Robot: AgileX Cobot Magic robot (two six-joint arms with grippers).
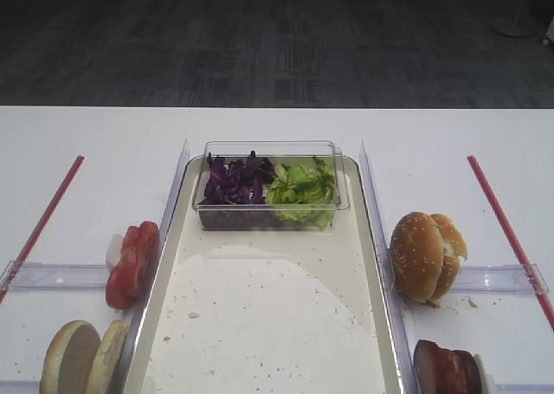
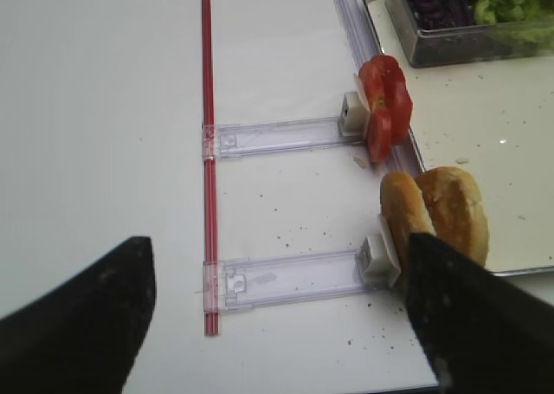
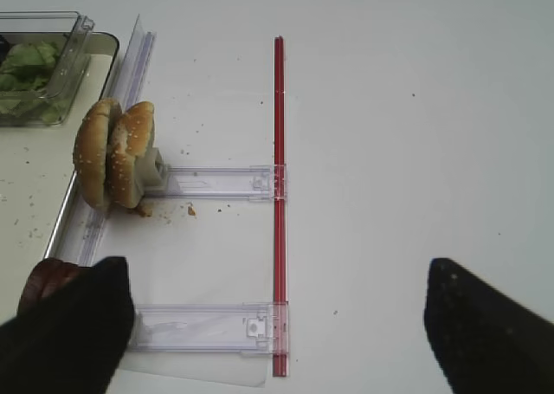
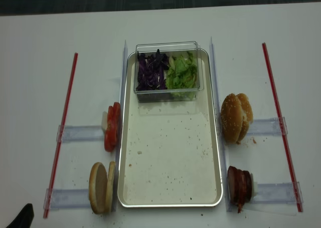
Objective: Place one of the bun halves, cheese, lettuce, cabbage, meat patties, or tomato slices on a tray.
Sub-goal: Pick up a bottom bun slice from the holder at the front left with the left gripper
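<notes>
Left hand (image 2: pixel 277 325) spread wide, nothing held, right hand (image 3: pixel 277 325) likewise, plain bun halves (image 2: pixel 437 221) stood on edge beside crumb-speckled metal tray (image 2: pixel 519 143).

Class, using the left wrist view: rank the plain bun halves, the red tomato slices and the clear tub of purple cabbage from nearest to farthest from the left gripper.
1. Plain tan bun halves, standing on edge, partly hidden behind the dark right finger of the left gripper.
2. Bright red tomato slices, farther up, at the tray's edge.
3. Clear plastic tub holding purple cabbage, top right, farthest.
</notes>
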